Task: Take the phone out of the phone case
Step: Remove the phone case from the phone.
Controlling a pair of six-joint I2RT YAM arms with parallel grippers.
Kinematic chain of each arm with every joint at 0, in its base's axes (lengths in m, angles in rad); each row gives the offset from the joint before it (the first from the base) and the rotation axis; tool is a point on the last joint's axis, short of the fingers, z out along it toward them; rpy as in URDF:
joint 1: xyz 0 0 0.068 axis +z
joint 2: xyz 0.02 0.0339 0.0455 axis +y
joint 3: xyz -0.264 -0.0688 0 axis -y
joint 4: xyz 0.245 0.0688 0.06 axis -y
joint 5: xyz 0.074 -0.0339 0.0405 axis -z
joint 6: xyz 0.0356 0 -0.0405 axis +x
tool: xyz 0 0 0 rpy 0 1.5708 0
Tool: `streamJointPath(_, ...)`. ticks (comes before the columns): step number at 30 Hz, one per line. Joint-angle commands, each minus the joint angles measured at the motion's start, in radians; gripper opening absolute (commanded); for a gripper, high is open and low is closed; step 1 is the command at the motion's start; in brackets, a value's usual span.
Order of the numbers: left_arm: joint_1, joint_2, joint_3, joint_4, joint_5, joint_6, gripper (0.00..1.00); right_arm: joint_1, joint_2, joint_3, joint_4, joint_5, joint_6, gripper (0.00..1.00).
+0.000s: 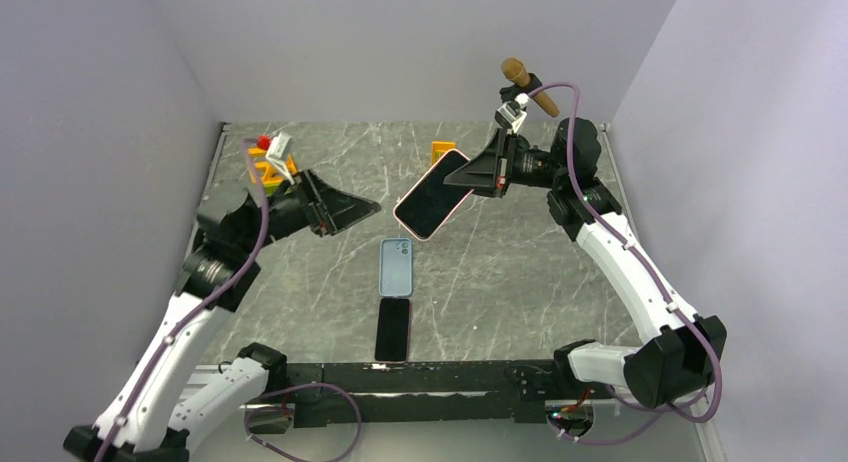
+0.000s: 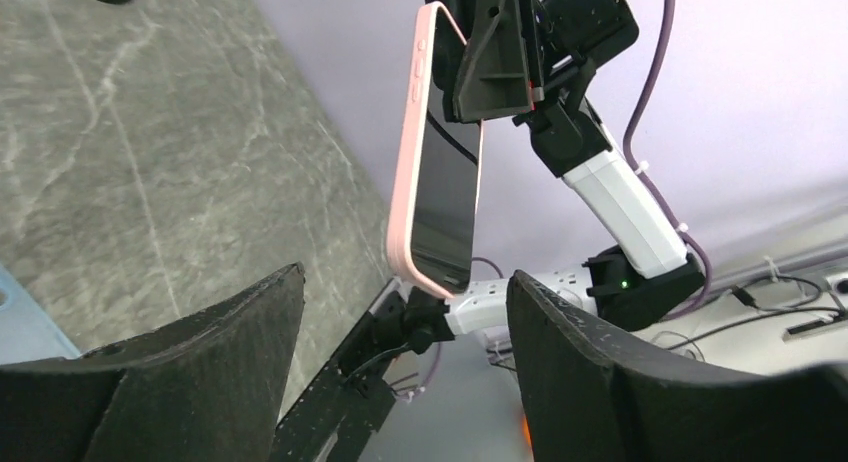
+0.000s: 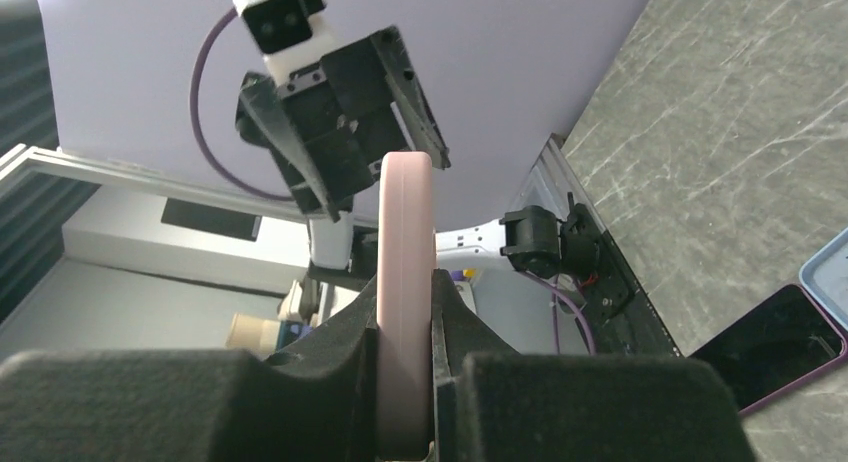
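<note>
A phone with a dark screen [image 1: 428, 200] sits in a pink phone case [image 2: 405, 182] and is held tilted in the air above the table's middle. My right gripper [image 1: 470, 172] is shut on its upper end; in the right wrist view the pink case edge [image 3: 405, 232] is pinched between the pads of my right gripper [image 3: 407, 292]. To the left of the phone, a short gap away, my left gripper [image 1: 368, 210] is open. In the left wrist view the phone's lower end hangs beyond the wide-apart fingers of my left gripper [image 2: 405, 277], untouched.
A light blue case [image 1: 396, 267] lies flat on the marble table [image 1: 520, 272], with a black phone [image 1: 393, 329] just in front of it near the front rail. Orange blocks [image 1: 270, 167] stand at the back left, another orange piece [image 1: 442, 150] at the back.
</note>
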State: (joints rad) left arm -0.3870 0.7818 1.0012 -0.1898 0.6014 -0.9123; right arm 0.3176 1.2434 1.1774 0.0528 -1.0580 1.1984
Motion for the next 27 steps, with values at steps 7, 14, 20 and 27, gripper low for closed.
streamJointPath(7,0.002,0.157,-0.002,0.327,0.291,-0.153,0.46,0.003,-0.059,0.022,0.149,-0.059,0.060,0.00)
streamJointPath(14,-0.046,0.184,0.006,0.324,0.351,-0.125,0.54,0.002,-0.051,0.025,0.165,-0.058,0.069,0.00)
streamJointPath(20,-0.063,0.199,0.006,0.338,0.366,-0.127,0.38,0.004,-0.042,0.032,0.188,-0.064,0.083,0.00)
streamJointPath(27,-0.067,0.225,0.010,0.363,0.383,-0.145,0.33,0.010,-0.041,0.033,0.183,-0.064,0.076,0.00)
